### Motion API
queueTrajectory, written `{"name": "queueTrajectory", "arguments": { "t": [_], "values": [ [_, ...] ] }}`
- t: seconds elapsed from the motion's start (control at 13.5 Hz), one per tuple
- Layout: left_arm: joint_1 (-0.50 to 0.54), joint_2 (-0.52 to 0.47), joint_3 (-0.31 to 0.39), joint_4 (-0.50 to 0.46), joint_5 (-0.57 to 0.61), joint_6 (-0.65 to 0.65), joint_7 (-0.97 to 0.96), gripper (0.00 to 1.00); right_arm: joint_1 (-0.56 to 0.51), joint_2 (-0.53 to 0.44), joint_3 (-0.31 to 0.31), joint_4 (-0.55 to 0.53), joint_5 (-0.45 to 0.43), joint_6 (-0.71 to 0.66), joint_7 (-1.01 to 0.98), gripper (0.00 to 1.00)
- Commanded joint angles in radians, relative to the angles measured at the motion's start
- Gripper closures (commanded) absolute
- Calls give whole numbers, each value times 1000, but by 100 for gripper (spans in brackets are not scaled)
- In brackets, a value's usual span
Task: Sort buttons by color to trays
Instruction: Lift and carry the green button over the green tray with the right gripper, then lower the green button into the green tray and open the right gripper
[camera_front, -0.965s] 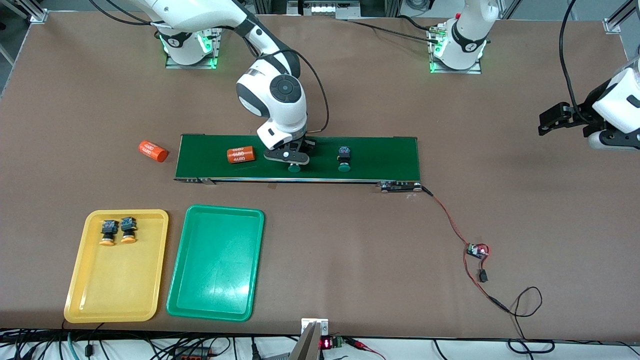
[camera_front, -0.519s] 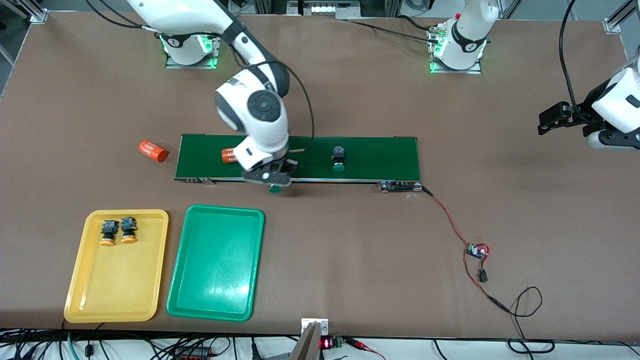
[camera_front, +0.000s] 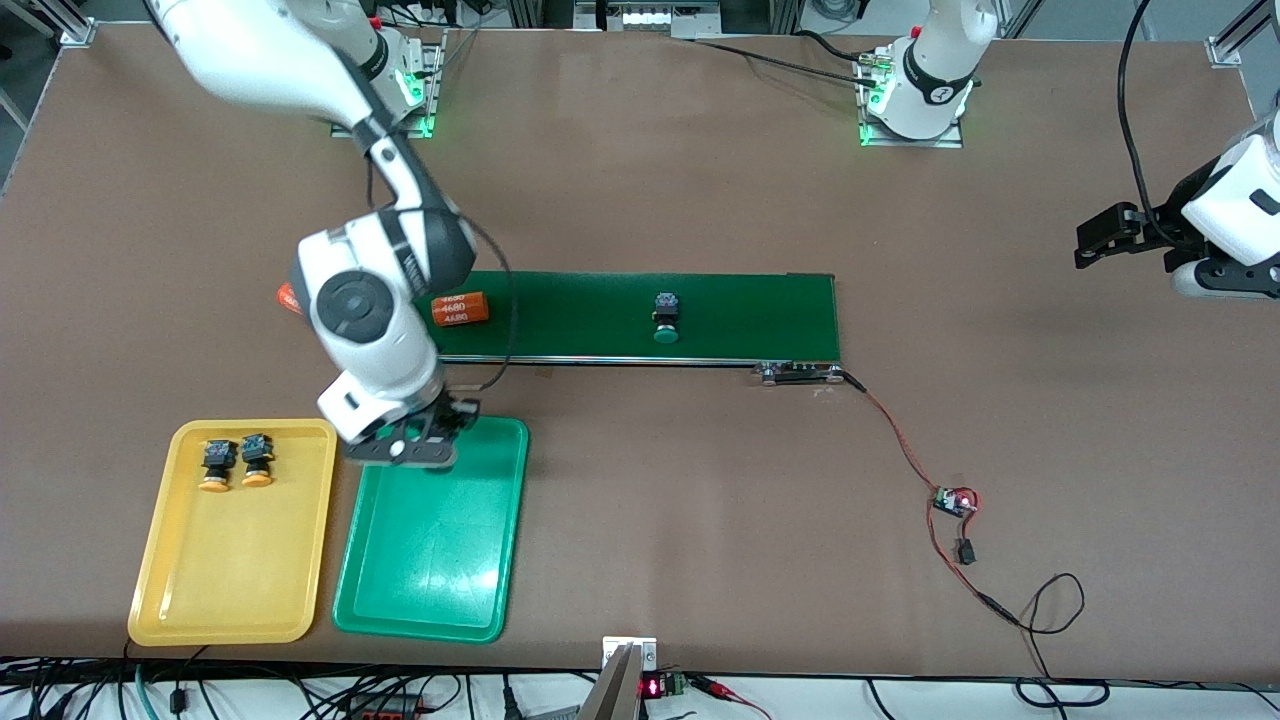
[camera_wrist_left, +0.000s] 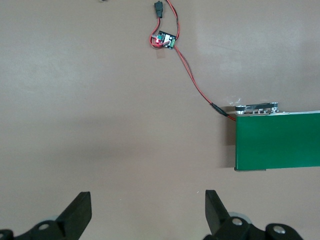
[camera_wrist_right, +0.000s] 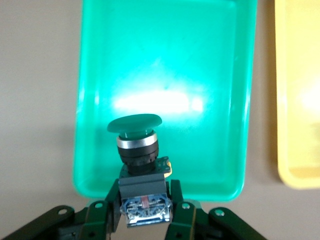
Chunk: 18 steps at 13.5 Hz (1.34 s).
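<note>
Right gripper (camera_front: 412, 452) is clamped on a green button (camera_wrist_right: 136, 145), cap pointing out, hanging over the green tray's (camera_front: 430, 590) end nearest the conveyor belt (camera_front: 740, 315). The second green button (camera_front: 665, 318) sits on the belt, with an orange cylinder (camera_front: 460, 307) also on it, toward the right arm's end. Two yellow-orange buttons (camera_front: 232, 463) lie in the yellow tray (camera_front: 225, 590), beside the green tray. Left gripper (camera_wrist_left: 147, 210) waits, fingers spread apart, over bare table off the belt's end.
</note>
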Motion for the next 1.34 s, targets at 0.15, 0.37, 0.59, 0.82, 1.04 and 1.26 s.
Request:
{"name": "queueTrajectory", "arguments": {
  "t": [0.15, 0.37, 0.59, 0.82, 1.04, 1.26],
  "values": [
    [-5, 4, 2, 29, -1, -32, 22, 0, -69, 151, 5, 112, 19, 123, -97, 94],
    [-3, 1, 2, 29, -2, -32, 22, 0, -86, 211, -6, 112, 14, 237, -100, 93],
    [-3, 1, 2, 27, -2, -35, 22, 0, -88, 240, -9, 106, 8, 295, -102, 58],
    [-3, 1, 2, 29, -2, -47, 22, 0, -109, 243, -16, 60, 19, 402, -211, 8],
    [-3, -1, 2, 29, -1, -49, 22, 0, -105, 227, -24, 26, 20, 421, -209, 0],
    [-3, -1, 2, 29, -2, -49, 22, 0, -68, 144, -24, -52, 23, 400, -167, 0]
  ]
}}
